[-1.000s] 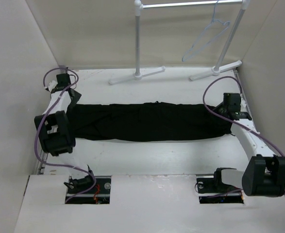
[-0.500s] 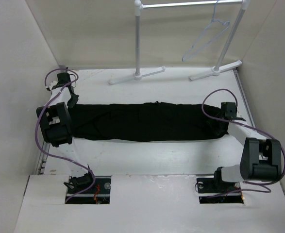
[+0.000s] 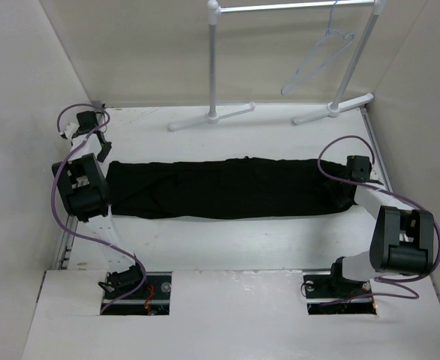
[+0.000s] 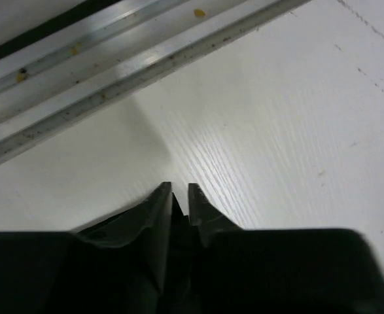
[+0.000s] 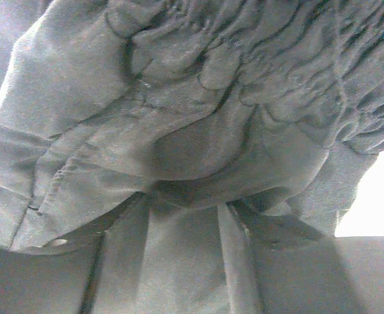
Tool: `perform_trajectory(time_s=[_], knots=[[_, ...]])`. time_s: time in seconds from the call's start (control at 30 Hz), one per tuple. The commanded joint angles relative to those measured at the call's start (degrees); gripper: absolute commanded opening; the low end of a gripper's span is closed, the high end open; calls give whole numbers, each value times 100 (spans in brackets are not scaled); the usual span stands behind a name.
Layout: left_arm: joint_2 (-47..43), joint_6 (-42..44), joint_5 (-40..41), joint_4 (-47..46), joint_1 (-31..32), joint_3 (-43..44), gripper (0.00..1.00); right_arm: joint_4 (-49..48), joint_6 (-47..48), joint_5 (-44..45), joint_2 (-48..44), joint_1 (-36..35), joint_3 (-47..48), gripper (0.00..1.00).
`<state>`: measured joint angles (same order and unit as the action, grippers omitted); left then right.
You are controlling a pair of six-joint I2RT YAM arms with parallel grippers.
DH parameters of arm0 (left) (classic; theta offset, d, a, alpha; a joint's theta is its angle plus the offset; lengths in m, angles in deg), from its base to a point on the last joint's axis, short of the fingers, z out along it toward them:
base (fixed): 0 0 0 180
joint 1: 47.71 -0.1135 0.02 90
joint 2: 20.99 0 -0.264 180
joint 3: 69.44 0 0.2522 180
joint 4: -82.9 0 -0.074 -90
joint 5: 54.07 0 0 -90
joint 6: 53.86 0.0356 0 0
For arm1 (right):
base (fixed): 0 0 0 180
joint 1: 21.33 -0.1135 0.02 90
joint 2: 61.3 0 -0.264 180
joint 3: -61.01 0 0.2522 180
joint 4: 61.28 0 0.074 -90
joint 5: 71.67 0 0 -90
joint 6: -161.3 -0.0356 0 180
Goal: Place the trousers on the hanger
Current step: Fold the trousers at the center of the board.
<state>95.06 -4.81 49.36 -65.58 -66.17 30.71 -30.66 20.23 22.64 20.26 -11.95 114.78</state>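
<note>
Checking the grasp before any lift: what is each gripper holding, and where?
Left gripper: shut, nothing held. Right gripper: pressed into the trousers at their gathered end; a hold cannot be told.

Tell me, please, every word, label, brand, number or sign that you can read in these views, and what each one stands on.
None can be read. The trousers, the hanger, the garment rack and the table show no lettering, label or number in any view.
</note>
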Motion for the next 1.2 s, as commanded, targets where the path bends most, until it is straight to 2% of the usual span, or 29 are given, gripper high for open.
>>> perform_trajectory(time_s=[0.0,0.13,0.23,0.4,0.67,0.7,0.8,0.83,0.93,1.17], knots=[[-537,-159,-235,8,22,46,17,36,44,315,-26,7,226,55],[-1732,-150,-192,113,57,-920,47,2,132,351,-123,-55,227,57],[-2086,-133,-384,360,162,-1474,52,-113,141,272,-132,-73,174,57],[-1920,-168,-807,132,320,-2012,48,-175,150,228,-184,-82,183,57],[-1111,-185,-1035,-369,365,-1643,45,-218,150,175,-228,-134,69,56],[-1059,-185,-1035,-413,365,-1582,40,-227,150,183,-228,-134,51,56],[-848,-203,-957,-396,339,-1389,13,-236,132,192,-219,-117,7,56],[-778,-203,-913,-361,295,-1318,8,-236,124,201,-219,-117,7,56],[-733,-247,-676,-343,180,-1248,4,-201,132,254,-167,-108,59,55],[-522,-256,-218,-255,-83,-773,5,-139,159,333,44,-20,95,55]])
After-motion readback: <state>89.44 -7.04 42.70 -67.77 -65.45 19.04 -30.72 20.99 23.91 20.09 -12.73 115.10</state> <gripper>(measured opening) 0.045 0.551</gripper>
